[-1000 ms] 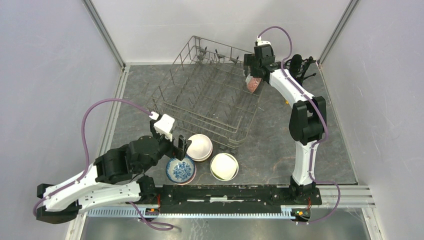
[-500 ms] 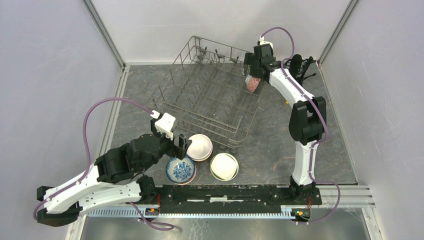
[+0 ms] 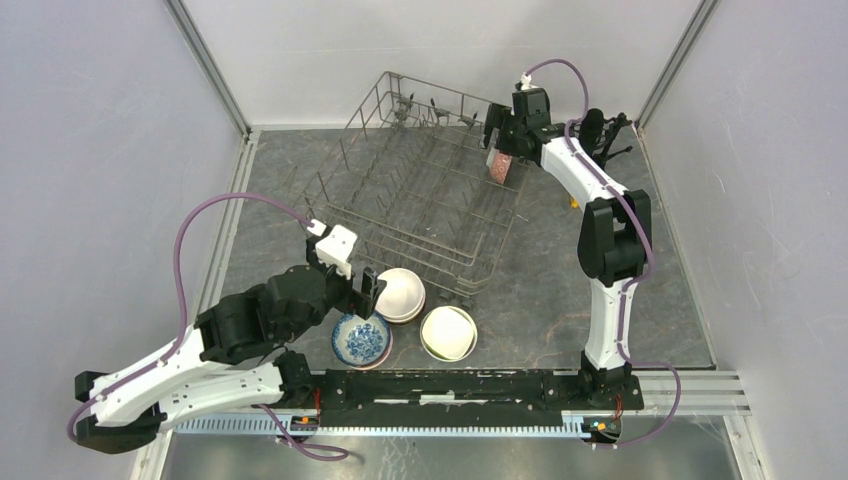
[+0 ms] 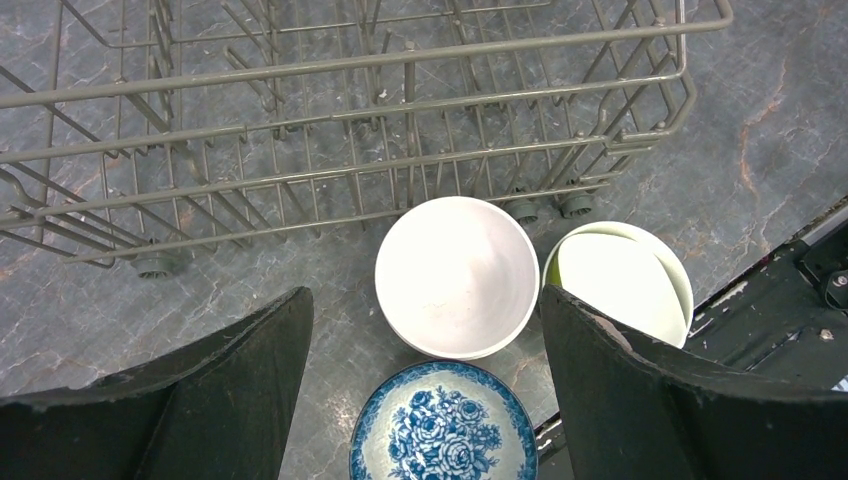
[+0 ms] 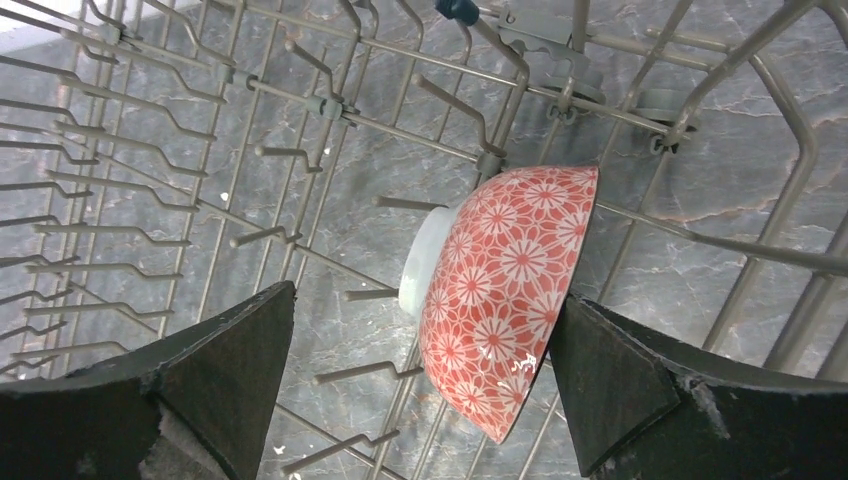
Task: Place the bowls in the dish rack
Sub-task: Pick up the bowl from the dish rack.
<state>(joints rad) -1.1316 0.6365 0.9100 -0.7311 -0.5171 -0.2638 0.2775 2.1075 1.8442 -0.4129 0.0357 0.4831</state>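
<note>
Top external, dish rack point(image 3: 420, 200): a grey wire basket, set askew in the far middle of the marbled table point(image 3: 560, 280).
Top external, bowls on the table: a white bowl point(image 3: 402, 293) is nearest the rack. A blue-and-white floral bowl point(image 3: 361, 340) lies nearer my bases, and a pale green bowl point(image 3: 448, 333) is to their right. All three are outside the rack, just off its near side.
Top external, my left pincer point(image 3: 368, 296): spread wide and holding nothing, above the gap between the white bowl and the floral bowl.
Top external, my right pincer point(image 3: 497, 140): over the rack's far right corner, with a red patterned bowl point(image 3: 499, 168) just below it.
Left wrist, fingers point(image 4: 220, 400): wide apart and empty. The white bowl lies below between them, the floral bowl is at the bottom edge, and the green bowl is beside my right finger. The rack's near wall is just beyond.
Right wrist, fingers point(image 5: 200, 390): spread wide, pinching nothing.
Right wrist, red patterned bowl: inside the rack, standing on its edge among the tines with its white foot toward the left. It sits between my fingers and is clear of the left one. I cannot tell whether it touches the right one.
</note>
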